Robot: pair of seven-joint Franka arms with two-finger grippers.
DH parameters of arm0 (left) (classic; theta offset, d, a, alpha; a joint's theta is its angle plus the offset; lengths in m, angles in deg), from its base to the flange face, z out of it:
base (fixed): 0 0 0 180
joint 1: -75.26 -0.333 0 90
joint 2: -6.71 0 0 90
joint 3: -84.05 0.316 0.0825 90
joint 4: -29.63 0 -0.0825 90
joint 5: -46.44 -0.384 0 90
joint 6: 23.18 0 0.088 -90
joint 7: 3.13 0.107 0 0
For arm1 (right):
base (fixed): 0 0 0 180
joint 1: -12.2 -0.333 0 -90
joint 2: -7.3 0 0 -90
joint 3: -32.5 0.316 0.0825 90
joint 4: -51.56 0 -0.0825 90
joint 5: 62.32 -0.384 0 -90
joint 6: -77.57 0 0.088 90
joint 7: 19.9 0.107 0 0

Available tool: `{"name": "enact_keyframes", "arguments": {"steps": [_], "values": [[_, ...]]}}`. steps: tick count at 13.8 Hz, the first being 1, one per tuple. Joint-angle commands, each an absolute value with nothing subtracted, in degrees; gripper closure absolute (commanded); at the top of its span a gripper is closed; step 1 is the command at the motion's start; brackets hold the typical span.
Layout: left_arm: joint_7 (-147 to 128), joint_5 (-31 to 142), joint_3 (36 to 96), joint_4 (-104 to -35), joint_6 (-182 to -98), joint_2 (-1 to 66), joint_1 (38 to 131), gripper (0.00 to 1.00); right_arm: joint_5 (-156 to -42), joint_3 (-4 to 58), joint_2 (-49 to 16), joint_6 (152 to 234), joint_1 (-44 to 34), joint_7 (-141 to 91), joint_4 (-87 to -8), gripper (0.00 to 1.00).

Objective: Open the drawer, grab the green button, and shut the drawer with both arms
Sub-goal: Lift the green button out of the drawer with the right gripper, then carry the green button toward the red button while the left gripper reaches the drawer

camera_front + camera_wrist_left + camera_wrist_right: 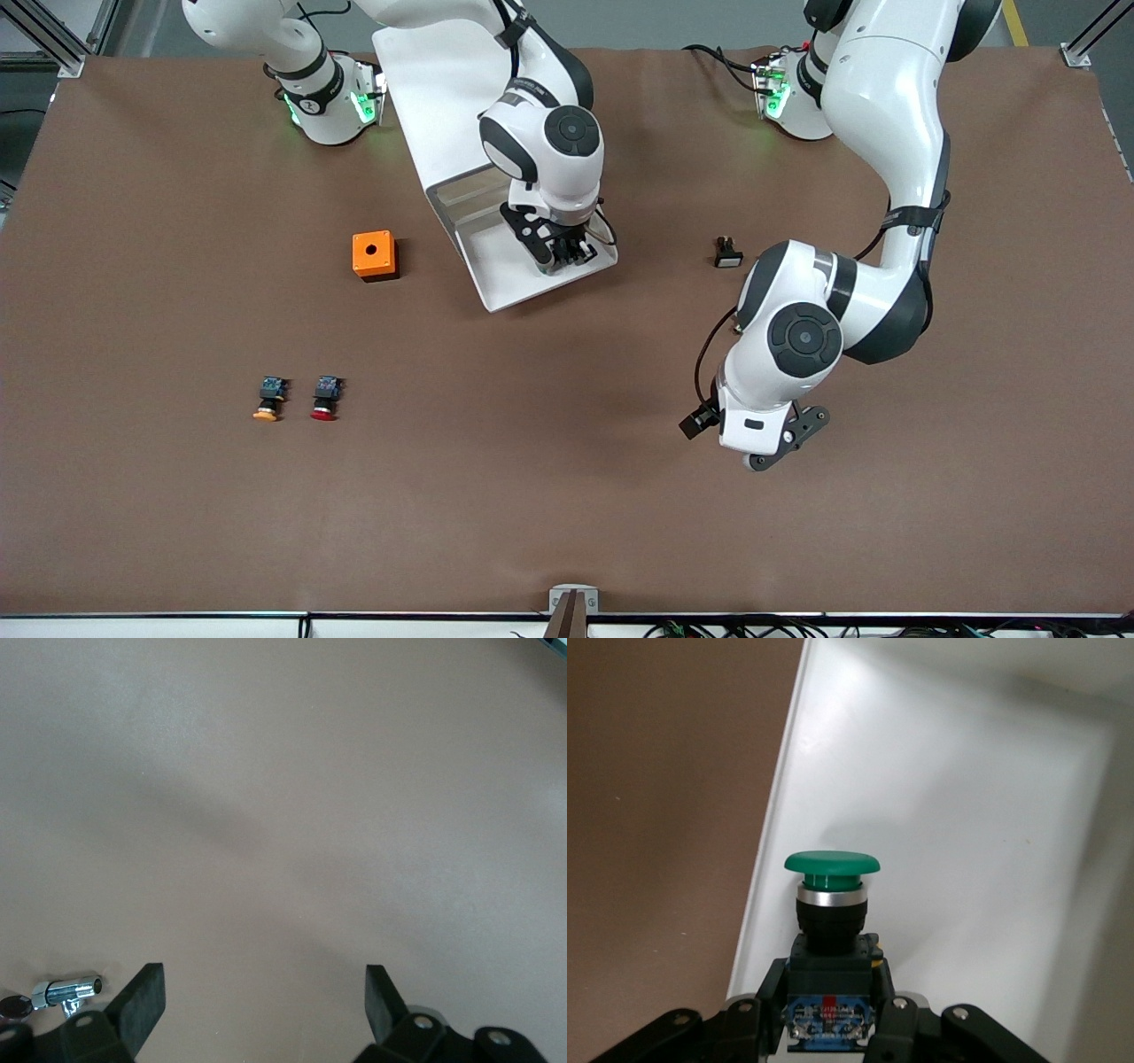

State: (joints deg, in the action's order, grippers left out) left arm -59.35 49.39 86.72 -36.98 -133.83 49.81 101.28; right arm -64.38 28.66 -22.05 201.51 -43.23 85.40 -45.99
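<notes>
Right tool (567, 252) sits clenched on the green button (831, 904), down inside the open white drawer (509, 283); left tool (266, 1010) hangs released over bare table (567, 496), waiting; a tilted lift could knock the cap against the drawer wall and twist the button loose.

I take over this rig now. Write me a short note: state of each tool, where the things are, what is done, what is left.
Right tool: shut on the green button, down inside the open white drawer.
Left tool: open, holds nothing, waits over bare table toward the left arm's end.
Done: drawer open, button gripped.
Left: lift the button out, then close the drawer with both arms.
Also on the table: orange box, orange-capped button and red-capped button nearer the front camera. Leave them.
</notes>
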Motion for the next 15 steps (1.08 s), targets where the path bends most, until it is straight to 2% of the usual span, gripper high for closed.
{"name": "enact_keyframes", "arguments": {"steps": [1, 4, 9, 15], "values": [[-59.11, 48.11, 86.78, -39.01, -134.28, 48.02, 101.46, 0.01, -64.34, 28.99, -22.85, 196.34, -41.25, 85.66, -40.74, 1.0], [-59.03, 48.2, 86.52, -39.54, -134.28, 47.84, 101.46, 0.01, -64.34, 28.9, -22.23, 190.79, -39.4, 81.55, -37.3, 0.99], [-58.94, 48.2, 86.34, -40.15, -134.01, 47.41, 102.25, 0.01, -64.08, 28.55, -17.58, 189.73, -35.71, 70.99, -37.38, 1.0], [-59.72, 48.11, 85.81, -42.26, -134.28, 47.32, 104.79, 0.01, -63.73, 28.55, -11.52, 180.41, -29.91, 57.81, -38.34, 1.0]]}}
